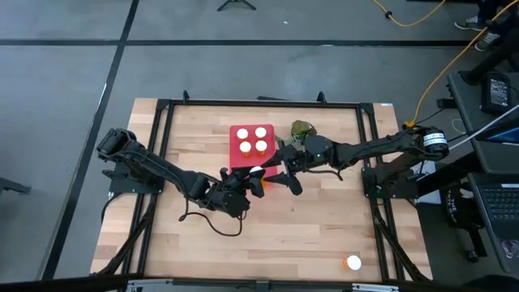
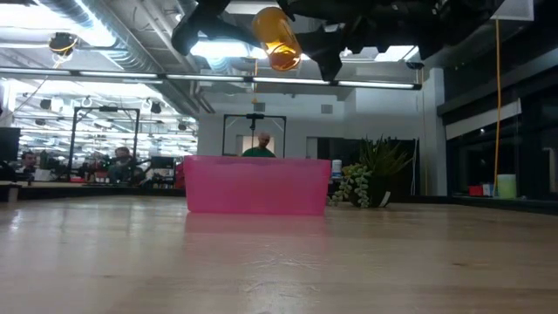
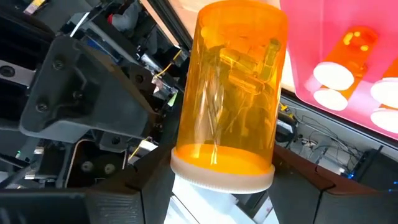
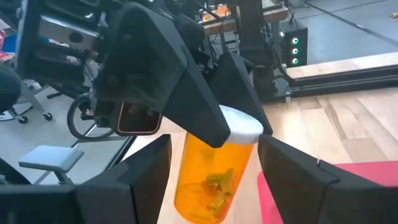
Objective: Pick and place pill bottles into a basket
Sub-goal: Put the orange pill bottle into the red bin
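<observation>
Bottle in play: one orange pill bottle (image 3: 229, 93) with a white cap, lifted well clear of the table and showing tilted near the top of the low view (image 2: 277, 37). From above it shows over the near part of the basket (image 1: 240, 154), between the two grippers, white cap visible (image 1: 256, 172). The left gripper (image 1: 248, 185) has it: in the left wrist view the cap end of the bottle sits between that arm's dark fingers, and in the right wrist view those same fingers (image 4: 199, 118) pinch the white cap from both sides, with the orange body (image 4: 208, 180) hanging below. A few small pieces lie inside the bottle.

The right gripper (image 1: 280, 170) is right up against the same bottle from the other side. Its fingers (image 4: 292, 177) stand apart on either side of the orange body, with a visible gap, so its jaws are open and not clamped on anything.

The basket, a pink-red tray, stands on the wooden table (image 1: 308, 235) and holds four more capped bottles (image 1: 251, 141) upright, in a square. A small green plant (image 1: 302, 128) stands just beside the basket, on the right arm's side. One further bottle (image 1: 353, 262) lies well apart, near the table's front edge on the right.
</observation>
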### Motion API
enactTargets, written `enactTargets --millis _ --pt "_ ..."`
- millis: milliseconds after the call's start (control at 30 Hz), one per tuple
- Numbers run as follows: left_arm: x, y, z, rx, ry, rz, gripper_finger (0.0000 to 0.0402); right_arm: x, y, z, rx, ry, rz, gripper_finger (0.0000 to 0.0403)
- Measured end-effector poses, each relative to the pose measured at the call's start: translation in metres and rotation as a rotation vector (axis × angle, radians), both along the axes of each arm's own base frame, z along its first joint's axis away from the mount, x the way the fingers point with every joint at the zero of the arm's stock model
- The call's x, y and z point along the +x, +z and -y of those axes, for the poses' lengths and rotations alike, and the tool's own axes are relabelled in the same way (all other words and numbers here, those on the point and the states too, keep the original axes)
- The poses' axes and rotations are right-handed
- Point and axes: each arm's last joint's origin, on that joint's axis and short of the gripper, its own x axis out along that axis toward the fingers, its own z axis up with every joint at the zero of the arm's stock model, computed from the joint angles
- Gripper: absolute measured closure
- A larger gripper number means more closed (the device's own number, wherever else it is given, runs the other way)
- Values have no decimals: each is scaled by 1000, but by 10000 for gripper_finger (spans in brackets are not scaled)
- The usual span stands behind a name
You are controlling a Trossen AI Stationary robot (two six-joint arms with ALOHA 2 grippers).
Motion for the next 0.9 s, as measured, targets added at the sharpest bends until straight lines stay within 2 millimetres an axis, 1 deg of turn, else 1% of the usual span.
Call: enactTargets --millis 133,233,467,667,900 --pt "0 0 0 -1 0 0 187 4 -6 0 22 3 -10 159" --pt "0 0 0 -5 3 4 187 12 -12 0 19 6 -16 159" --pt "-2 -2 -1 15 20 -9 187 28 -9 2 6 46 -38 160" --pt "-2 -2 -1 13 21 -13 187 30 -11 3 9 51 -37 160" --pt "-2 -2 0 1 10 -9 187 29 -11 1 15 106 -36 160"
